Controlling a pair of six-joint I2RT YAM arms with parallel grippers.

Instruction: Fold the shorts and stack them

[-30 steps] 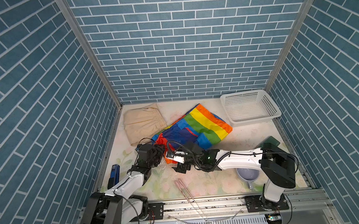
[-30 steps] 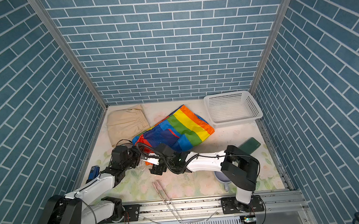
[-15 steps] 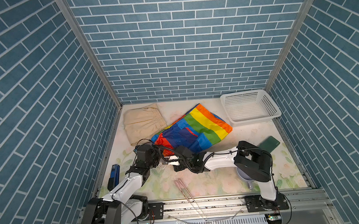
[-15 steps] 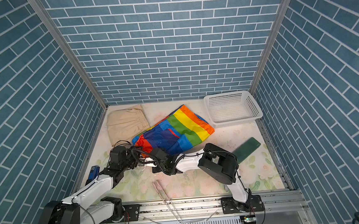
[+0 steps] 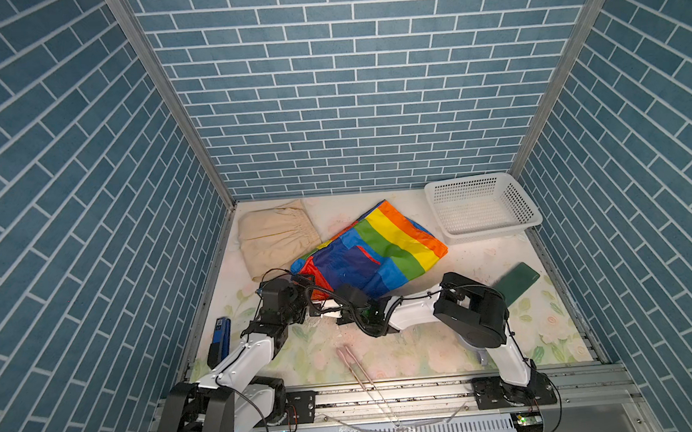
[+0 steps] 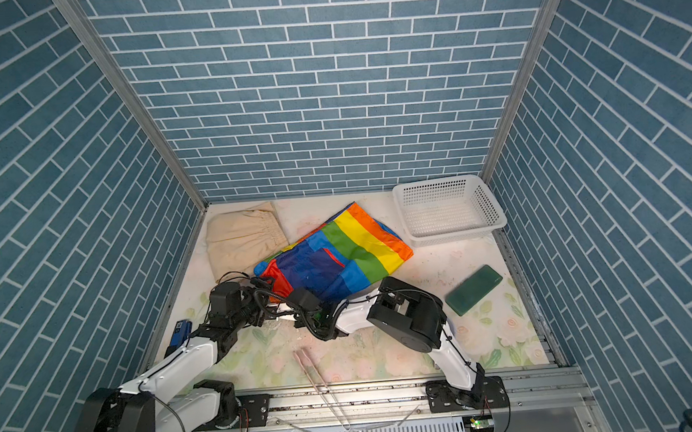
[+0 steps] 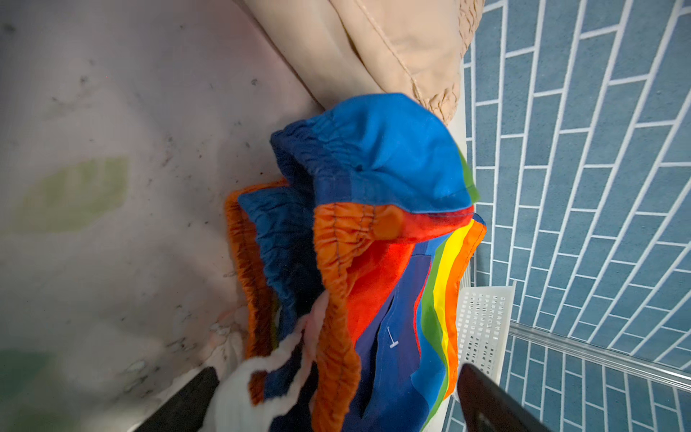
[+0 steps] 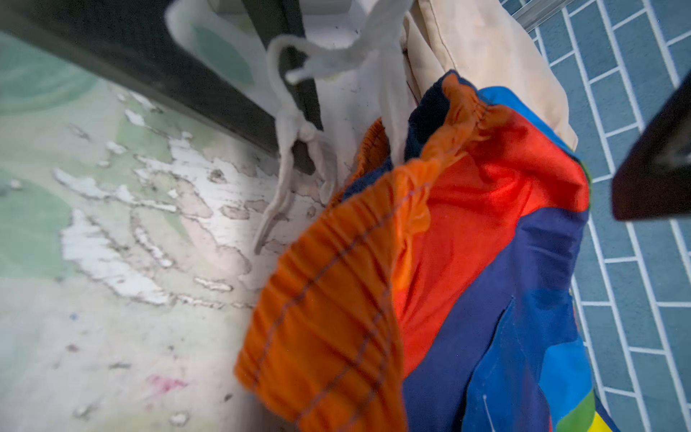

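Left gripper (image 5: pixel 307 307) stands spread wide, its dark fingers (image 7: pixel 486 400) well apart with the gathered orange waistband (image 7: pixel 336 262) of the rainbow shorts (image 5: pixel 380 252) between them. Facing it, almost tip to tip, the right gripper (image 5: pixel 333 312) has its jaws pressed together; I cannot tell whether cloth or cord is caught in them. The white drawstring (image 8: pixel 295 123) hangs in a loose knot just beside that waistband.

Those striped shorts lie spread on the floral table (image 5: pixel 428 344), one orange hem near the white basket (image 5: pixel 519 213) and the waistband at the end farthest from it, where both grippers meet. The beige shorts (image 5: pixel 279 238) lie farther from the basket again — flat, beyond the rainbow pair, the two garments touching at one edge.

A dark green slab (image 5: pixel 518 282) lies near the basket's front corner. Well away from the basket are pink tongs (image 5: pixel 355 366) and, farthest off, a blue object (image 5: pixel 221 334).
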